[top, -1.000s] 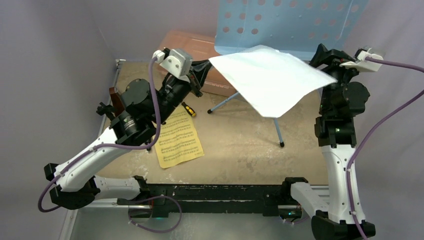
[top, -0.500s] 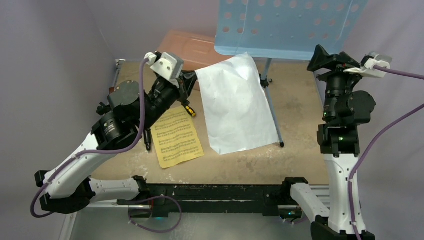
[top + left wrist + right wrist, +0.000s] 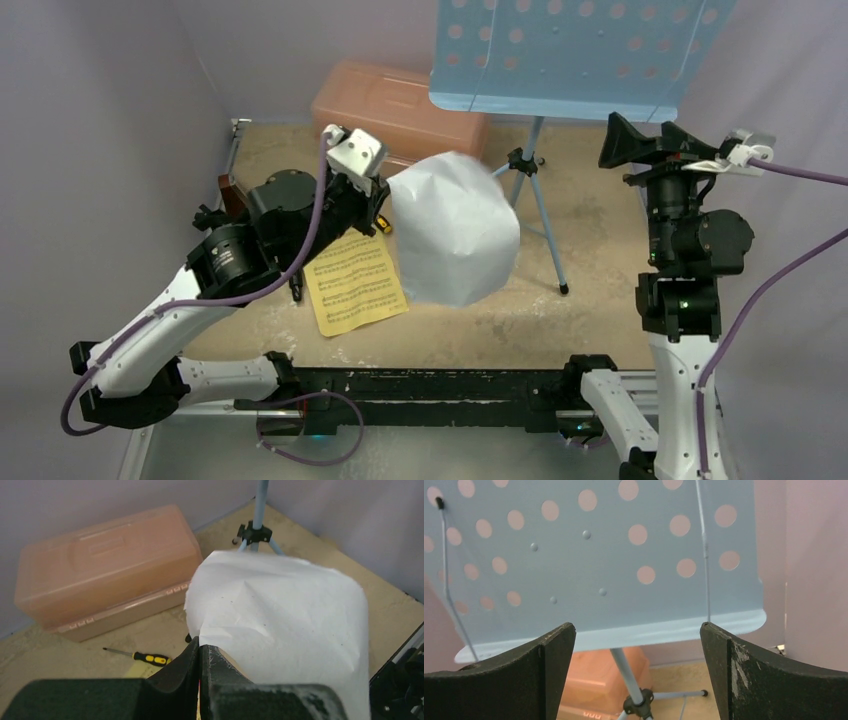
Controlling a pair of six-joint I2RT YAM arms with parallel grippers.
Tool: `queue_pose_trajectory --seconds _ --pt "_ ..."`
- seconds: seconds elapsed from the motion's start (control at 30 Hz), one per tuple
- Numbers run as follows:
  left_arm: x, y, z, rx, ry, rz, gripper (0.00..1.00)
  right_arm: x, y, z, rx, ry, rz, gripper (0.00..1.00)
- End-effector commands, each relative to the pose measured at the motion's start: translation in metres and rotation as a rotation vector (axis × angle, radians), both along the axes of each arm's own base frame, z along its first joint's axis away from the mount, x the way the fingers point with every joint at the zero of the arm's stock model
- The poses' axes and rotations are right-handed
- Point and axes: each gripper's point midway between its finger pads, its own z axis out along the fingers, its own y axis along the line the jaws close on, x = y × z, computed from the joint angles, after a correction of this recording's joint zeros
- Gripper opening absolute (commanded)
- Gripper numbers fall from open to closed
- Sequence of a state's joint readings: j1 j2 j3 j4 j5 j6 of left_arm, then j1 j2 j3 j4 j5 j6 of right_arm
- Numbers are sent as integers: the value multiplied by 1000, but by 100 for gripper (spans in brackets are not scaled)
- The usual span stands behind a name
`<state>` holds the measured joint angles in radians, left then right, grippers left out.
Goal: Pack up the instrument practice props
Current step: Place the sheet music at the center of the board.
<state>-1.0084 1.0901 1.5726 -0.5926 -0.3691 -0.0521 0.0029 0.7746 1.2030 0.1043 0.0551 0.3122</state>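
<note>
Two sheet-music pages in view. Left gripper (image 3: 200, 647) fingers closed tight on left edge of white page (image 3: 455, 235); paper bowed, held above table (image 3: 500, 310) centre, extending rightward from grip, blurred in top view. Flat on table near-left: yellow page (image 3: 355, 280), long axis near-to-far, slightly skewed. Right gripper (image 3: 636, 627) fingers spread wide, holding nothing, facing music stand (image 3: 570, 50). Stand desk long axis left-right, far side, on tripod. Pink case (image 3: 390, 100) far left; screwdriver (image 3: 145, 657) just near of it.
</note>
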Motion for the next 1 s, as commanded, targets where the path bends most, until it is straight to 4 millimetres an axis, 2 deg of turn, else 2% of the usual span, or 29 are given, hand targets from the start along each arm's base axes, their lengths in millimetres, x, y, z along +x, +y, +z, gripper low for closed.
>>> queue_pose_trajectory --seconds 0.0,0.07,0.3,0.47,0.57,0.73,0.87,0.97 --pt "2 1 -73 165 173 46 0 -8 18 -10 0 1 104 98" --pt "0 0 -95 189 218 54 0 -10 20 -15 2 5 111 98" --pt "-18 -10 -150 238 380 -15 0 -7 26 -31 7 27 150 98" --pt "-23 -7 -216 381 576 -5 0 -1 30 -40 7 44 168 98" --pt "-16 -1 -248 371 695 -9 0 0 29 -41 4 46 164 98" --pt "0 14 -286 326 845 25 0 -1 29 -43 0 45 160 98" --pt "16 30 -307 229 959 70 0 -3 28 -44 -3 43 159 98" --pt "41 57 -314 100 1011 165 0 -6 28 -44 -4 37 158 98"
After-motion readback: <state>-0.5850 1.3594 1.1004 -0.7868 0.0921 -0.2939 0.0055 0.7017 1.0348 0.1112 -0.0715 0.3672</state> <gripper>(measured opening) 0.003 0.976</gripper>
